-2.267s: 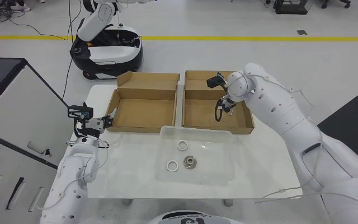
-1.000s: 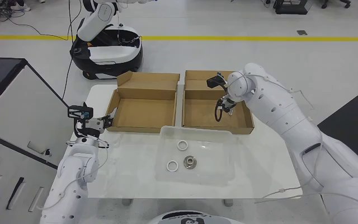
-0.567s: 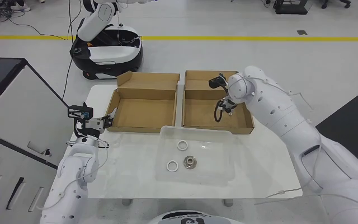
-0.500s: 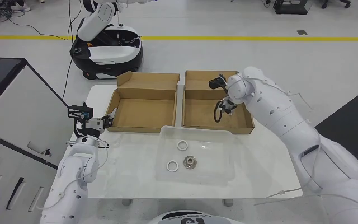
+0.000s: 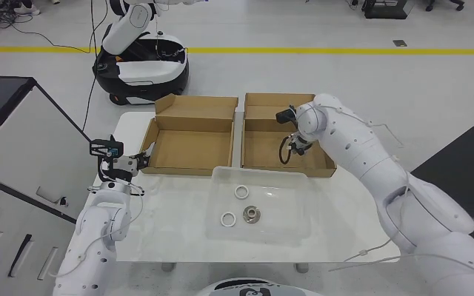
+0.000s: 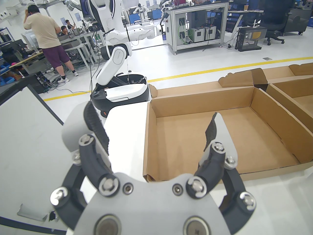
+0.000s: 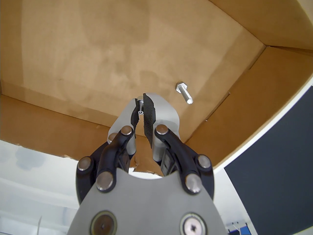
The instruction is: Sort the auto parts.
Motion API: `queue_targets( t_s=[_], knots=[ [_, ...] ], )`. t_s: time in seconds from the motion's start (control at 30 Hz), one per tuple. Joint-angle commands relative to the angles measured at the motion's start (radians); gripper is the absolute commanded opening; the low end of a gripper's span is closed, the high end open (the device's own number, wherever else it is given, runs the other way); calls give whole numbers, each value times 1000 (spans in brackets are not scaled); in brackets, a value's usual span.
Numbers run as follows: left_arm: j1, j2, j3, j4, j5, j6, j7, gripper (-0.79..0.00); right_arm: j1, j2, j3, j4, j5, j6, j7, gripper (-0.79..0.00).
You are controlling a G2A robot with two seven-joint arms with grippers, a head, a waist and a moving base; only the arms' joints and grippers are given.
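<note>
Right tool (image 7: 139, 110) hangs low inside the right box (image 5: 259, 148), over the box floor toward its right wall. Its pads are clamped on a small bolt (image 7: 140, 107), thread just visible between them. From above, the same tool (image 5: 285, 152) sits inside the box outline.

Loose bolt (image 7: 184, 92) lies flat on the cardboard floor, near the tool tip, not touching it.

Right box stands at the far right corner of the worktop (image 5: 170, 222); left box (image 5: 185, 148) stands just beside it, toward the far left corner.

Clear tray (image 5: 222, 172) sits just in front of both boxes, at the middle of the worktop. It holds two white rings (image 5: 241, 192) and a metal hub (image 5: 252, 215), the hub just beside the nearer ring.

Left tool (image 6: 151, 121) hovers at the left edge of the worktop, just outside the left box's wall. Fingers spread apart, nothing between them.
</note>
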Motion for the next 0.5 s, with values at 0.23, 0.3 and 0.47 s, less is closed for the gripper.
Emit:
queue_targets(
  t_s=[0.23,0.3,0.47],
  knots=[
    [0,0,0,0,0,0,0,0,23,-49,-26,119,24,-24,-28,-785],
    [0,0,0,0,0,0,0,0,29,-58,-29,143,27,-29,-33,-785],
    [0,0,0,0,0,0,0,0,38,-79,-36,192,33,-42,-43,-674]
  ],
)
